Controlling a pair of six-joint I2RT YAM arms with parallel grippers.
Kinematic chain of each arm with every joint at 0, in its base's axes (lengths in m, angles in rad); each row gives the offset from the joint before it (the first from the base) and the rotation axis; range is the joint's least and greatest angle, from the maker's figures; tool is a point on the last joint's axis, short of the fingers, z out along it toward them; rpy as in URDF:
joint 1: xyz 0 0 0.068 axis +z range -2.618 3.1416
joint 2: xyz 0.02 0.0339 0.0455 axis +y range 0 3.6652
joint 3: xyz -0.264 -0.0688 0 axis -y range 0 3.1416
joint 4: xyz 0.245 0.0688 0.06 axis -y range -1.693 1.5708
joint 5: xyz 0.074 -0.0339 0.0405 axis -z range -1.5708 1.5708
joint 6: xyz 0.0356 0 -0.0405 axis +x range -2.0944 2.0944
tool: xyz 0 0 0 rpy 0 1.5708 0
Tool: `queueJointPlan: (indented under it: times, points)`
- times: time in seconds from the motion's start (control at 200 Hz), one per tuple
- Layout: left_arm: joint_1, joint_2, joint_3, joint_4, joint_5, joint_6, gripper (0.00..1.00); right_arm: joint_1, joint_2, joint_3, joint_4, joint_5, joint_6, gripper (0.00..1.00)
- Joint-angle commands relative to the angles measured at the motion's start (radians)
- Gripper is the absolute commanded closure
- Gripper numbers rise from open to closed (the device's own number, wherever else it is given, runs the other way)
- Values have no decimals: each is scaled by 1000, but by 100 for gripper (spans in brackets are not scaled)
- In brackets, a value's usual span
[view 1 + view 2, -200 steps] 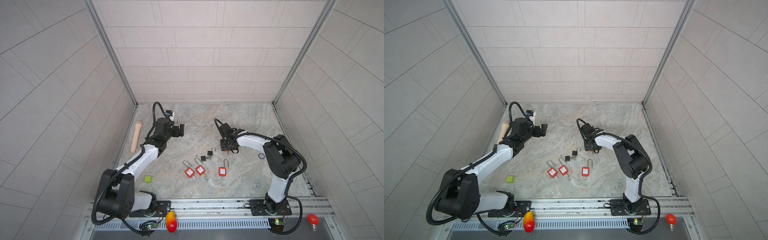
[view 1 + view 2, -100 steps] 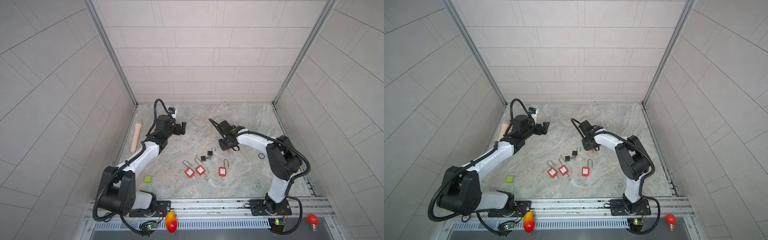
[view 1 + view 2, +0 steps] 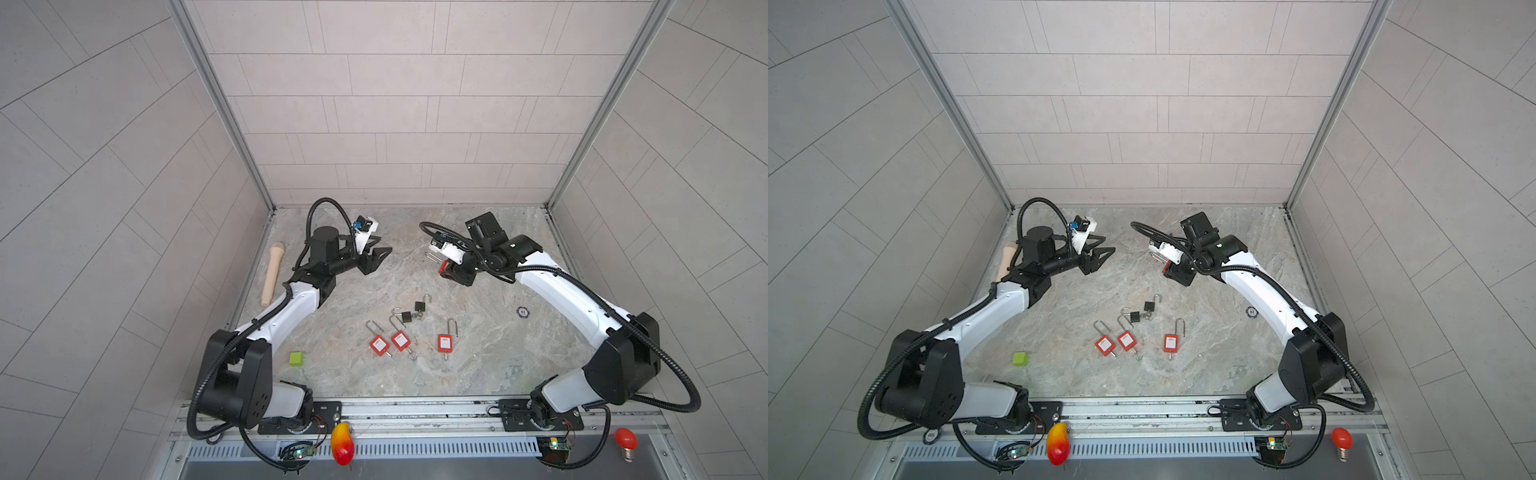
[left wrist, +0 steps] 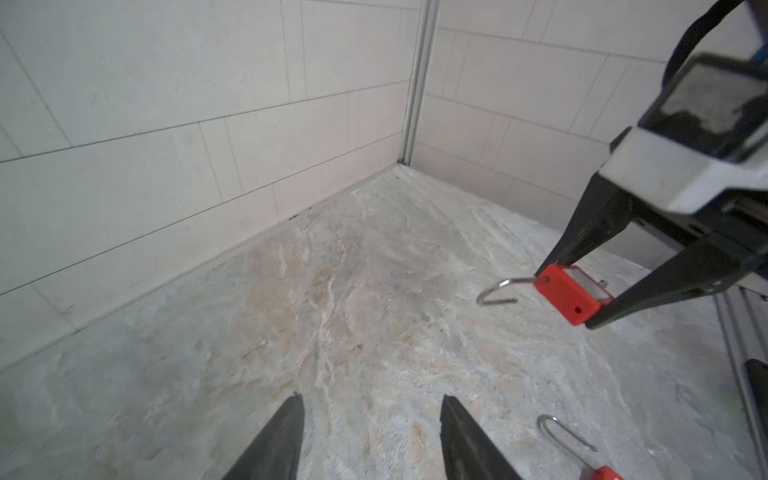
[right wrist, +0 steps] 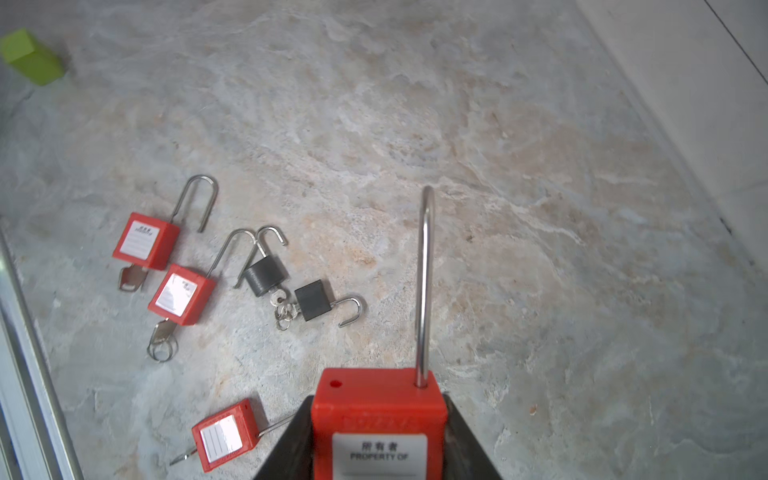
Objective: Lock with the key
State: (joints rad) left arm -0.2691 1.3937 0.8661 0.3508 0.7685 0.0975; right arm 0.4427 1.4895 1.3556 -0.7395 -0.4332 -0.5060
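Right gripper point(image 4: 567, 300) is clamped on the red padlock point(image 5: 379, 409) body, lifted off the surface point(image 3: 478, 332), toward the back, right of middle. Left gripper point(image 4: 372, 399) is half parted, empty, touching nothing. Right wrist view shows the shackle point(image 5: 424, 282) open, one hole bare, and a "PROPERTY OF" label point(image 5: 380, 453); top views hide both. Three other red padlocks point(image 3: 401, 340) and two black padlocks point(image 3: 407, 318) lie mid-surface, keys point(image 5: 132, 277) in them. Held padlock's key: cannot tell.

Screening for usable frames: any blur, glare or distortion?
Left wrist view: floor smeared near the left pincer. Right wrist view: sharp, held red padlock label legible, glare on a lying padlock. Both top views: side wall lines run straight.
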Motion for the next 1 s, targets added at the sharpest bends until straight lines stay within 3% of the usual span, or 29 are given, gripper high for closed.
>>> queueJointPlan:
  times: [0.0,0.23,0.55,0.761,0.996]
  points:
    - [-23,32,28,137,172,-37,46,3,-28,42,-76,-82,-196,69]
    - [-87,62,59,142,230,-30,44,4,-67,28,-72,-128,-302,69]
    - [-140,85,82,83,253,25,43,4,-81,23,-72,-135,-357,69]
    - [-163,74,117,-77,238,156,47,5,-77,36,-75,-140,-374,70]
    - [-179,74,135,-131,219,219,55,5,-75,51,-83,-145,-390,70]
